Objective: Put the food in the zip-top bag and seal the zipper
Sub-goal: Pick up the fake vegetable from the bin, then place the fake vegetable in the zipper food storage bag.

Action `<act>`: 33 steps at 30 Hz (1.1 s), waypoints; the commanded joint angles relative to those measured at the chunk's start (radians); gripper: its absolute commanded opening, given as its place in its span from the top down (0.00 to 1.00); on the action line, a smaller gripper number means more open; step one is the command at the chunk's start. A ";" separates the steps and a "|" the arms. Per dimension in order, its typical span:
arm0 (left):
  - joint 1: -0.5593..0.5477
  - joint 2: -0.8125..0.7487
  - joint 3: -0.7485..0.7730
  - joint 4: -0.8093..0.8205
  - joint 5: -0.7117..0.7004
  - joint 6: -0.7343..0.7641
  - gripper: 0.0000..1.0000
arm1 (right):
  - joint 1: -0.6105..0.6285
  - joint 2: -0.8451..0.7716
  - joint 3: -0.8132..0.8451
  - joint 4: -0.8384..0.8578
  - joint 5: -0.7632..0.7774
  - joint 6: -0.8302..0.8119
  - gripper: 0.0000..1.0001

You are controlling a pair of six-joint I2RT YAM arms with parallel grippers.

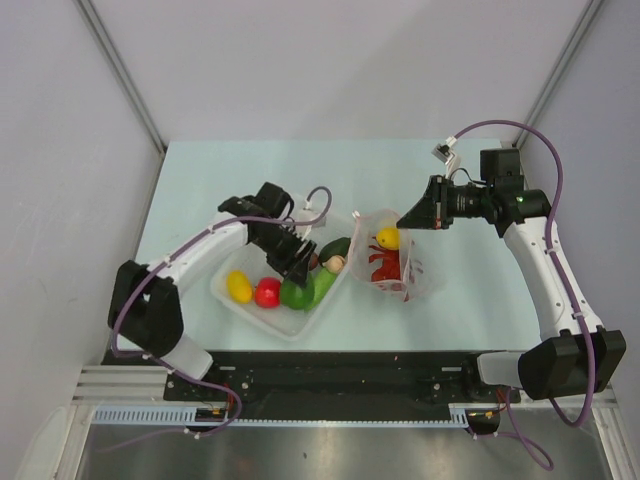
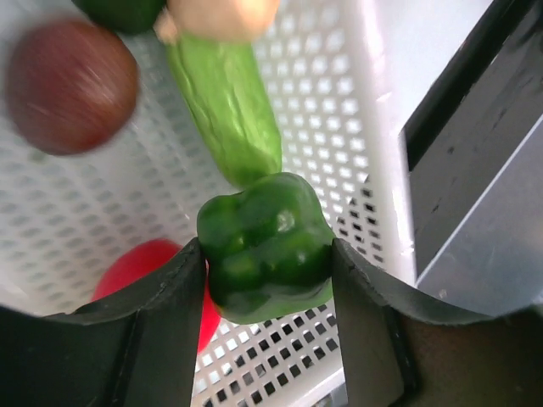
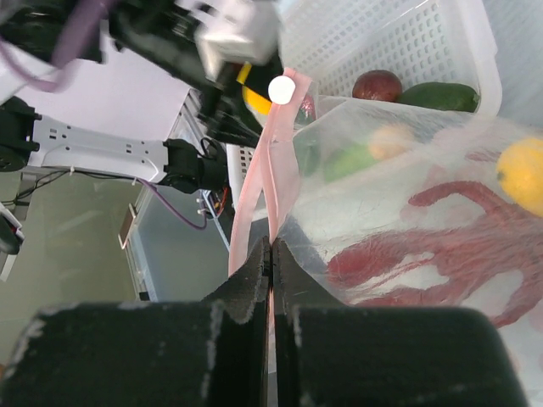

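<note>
The left gripper (image 2: 265,263) is clamping the pepper (image 2: 267,242), one finger pressing on each side of it, above the floor of the basket (image 2: 356,102). Whether the pepper is touching that floor cannot be told. The cucumber (image 2: 229,106) is pointing at the pepper's far side with its tip. The tomato (image 2: 136,267) is lying just behind the left finger, and the plum (image 2: 72,85) is sitting farther off. The mushroom (image 2: 225,13) is resting at the cucumber's far end. A yellow piece (image 1: 239,286) is lying beside the tomato.

The right gripper (image 3: 270,254) is pinching the zipper (image 3: 263,195), its jaws closed fully with only the pink strip between them. The bag (image 3: 407,170) is held up by its rim just right of the basket. It is holding the lobster (image 3: 441,246) and another yellow piece (image 3: 522,174).
</note>
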 commanded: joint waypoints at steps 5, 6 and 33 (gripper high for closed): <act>0.006 -0.234 0.276 0.197 0.083 -0.103 0.67 | 0.001 -0.016 0.011 0.025 -0.027 -0.004 1.00; 0.005 -0.254 0.281 0.257 0.100 -0.141 0.67 | 0.001 -0.013 0.009 0.030 -0.027 0.000 1.00; -0.357 -0.314 0.072 0.772 -0.208 -0.218 0.00 | -0.005 -0.007 0.014 0.079 -0.067 0.062 1.00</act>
